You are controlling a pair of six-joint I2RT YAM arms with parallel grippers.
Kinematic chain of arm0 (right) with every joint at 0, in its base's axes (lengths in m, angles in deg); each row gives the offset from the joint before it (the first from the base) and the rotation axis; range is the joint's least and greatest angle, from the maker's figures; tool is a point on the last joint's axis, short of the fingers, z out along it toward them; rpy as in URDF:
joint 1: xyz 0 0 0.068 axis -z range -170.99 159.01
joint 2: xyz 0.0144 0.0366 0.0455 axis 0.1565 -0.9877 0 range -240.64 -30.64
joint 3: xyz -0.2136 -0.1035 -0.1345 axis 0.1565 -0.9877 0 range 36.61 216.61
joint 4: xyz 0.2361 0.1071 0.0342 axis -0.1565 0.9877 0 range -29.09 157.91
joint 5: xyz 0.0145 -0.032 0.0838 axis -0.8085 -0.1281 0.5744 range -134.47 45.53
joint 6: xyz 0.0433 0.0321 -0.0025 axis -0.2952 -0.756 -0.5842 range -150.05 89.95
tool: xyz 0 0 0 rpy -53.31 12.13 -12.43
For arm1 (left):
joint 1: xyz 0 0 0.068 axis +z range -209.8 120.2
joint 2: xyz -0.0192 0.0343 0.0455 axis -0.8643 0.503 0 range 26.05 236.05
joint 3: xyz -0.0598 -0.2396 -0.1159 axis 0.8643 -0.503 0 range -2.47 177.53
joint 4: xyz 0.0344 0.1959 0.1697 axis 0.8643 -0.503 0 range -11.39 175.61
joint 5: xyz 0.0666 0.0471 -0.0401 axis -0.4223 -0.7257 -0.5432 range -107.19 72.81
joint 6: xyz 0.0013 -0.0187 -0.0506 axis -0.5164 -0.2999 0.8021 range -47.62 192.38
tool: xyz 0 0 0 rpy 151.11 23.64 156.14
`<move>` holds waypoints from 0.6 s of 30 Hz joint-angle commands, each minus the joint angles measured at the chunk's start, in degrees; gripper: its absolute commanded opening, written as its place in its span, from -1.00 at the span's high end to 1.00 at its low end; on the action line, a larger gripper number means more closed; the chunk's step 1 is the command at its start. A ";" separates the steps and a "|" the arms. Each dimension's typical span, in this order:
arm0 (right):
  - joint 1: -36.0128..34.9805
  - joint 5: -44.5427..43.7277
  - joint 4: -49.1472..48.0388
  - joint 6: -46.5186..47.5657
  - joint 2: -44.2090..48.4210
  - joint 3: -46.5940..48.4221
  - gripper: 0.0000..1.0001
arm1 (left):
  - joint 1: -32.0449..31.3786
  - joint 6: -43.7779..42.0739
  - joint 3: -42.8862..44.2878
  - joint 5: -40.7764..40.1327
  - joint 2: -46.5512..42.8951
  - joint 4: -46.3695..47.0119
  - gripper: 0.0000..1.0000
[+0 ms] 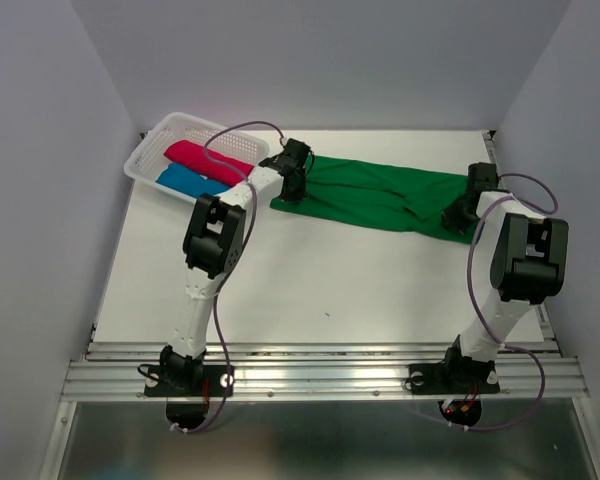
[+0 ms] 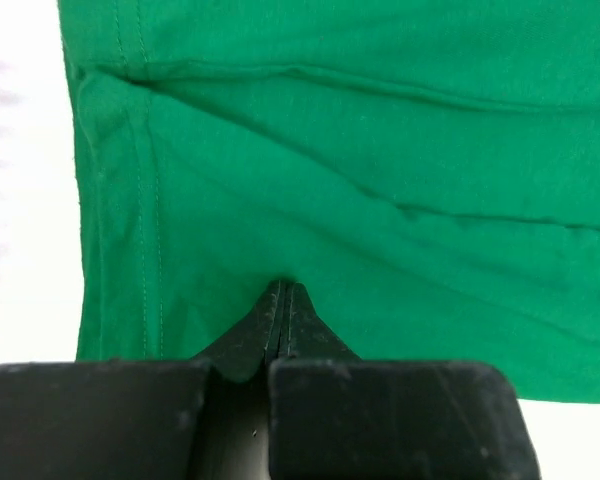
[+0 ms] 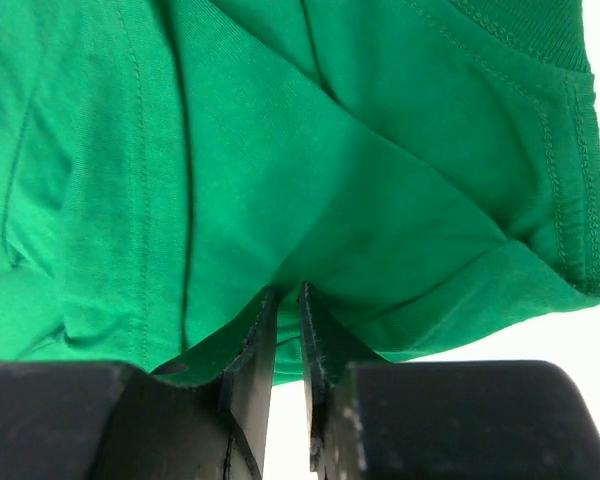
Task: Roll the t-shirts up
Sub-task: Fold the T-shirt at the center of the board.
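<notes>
At far left the basket (image 1: 148,152) holds the pink tee (image 1: 206,158) and the blue tee (image 1: 185,181), both rolled, side by side. My left claw (image 2: 283,300) is clamped tight on a pinch of the green tee (image 1: 380,195) at its left end, where a stitched hem edge shows. The green tee lies on the far half of the table (image 1: 330,290), folded into a long strip. Its long axis runs left to right, dipping slightly toward me at the right. I judge hem left and collar right, since ribbing shows near my right claw (image 3: 288,300). That claw is narrow, with a fold nipped between its fingers. To do this well I would keep both pinches level, hold the strip taut and flat, and roll from one end in even, tight turns so the edges stay aligned.
</notes>
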 commanded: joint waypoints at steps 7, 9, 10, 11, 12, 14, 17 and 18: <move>1.45 -2.63 0.05 1.55 6.22 -9.77 0.60 | -0.25 0.97 -9.12 -1.38 -4.59 0.19 1.00; 1.45 -3.06 0.92 1.90 8.16 -11.72 0.61 | -0.33 0.89 -13.34 -1.11 -6.87 0.80 1.00; 1.45 -3.15 1.28 2.08 9.22 -12.69 0.61 | -0.42 0.80 -14.67 -1.20 -7.75 0.98 1.00; 1.45 -3.24 1.89 2.08 11.32 -14.87 0.61 | -0.42 0.80 -16.08 -1.20 -8.55 1.07 1.00; 1.45 -3.15 2.42 2.17 12.47 -15.94 0.61 | -0.51 0.89 -17.39 -0.94 -10.47 1.33 1.00; 1.45 -3.15 4.00 2.17 15.71 -18.92 0.61 | -0.95 0.71 -21.96 -1.02 -13.81 1.77 1.00; 1.45 -3.42 6.29 1.99 19.06 -21.56 0.61 | -1.83 0.54 -28.12 -0.76 -17.16 1.95 1.00; 1.45 -3.33 6.64 1.82 21.51 -22.97 0.61 | -2.09 0.62 -29.44 -0.41 -19.52 1.95 1.00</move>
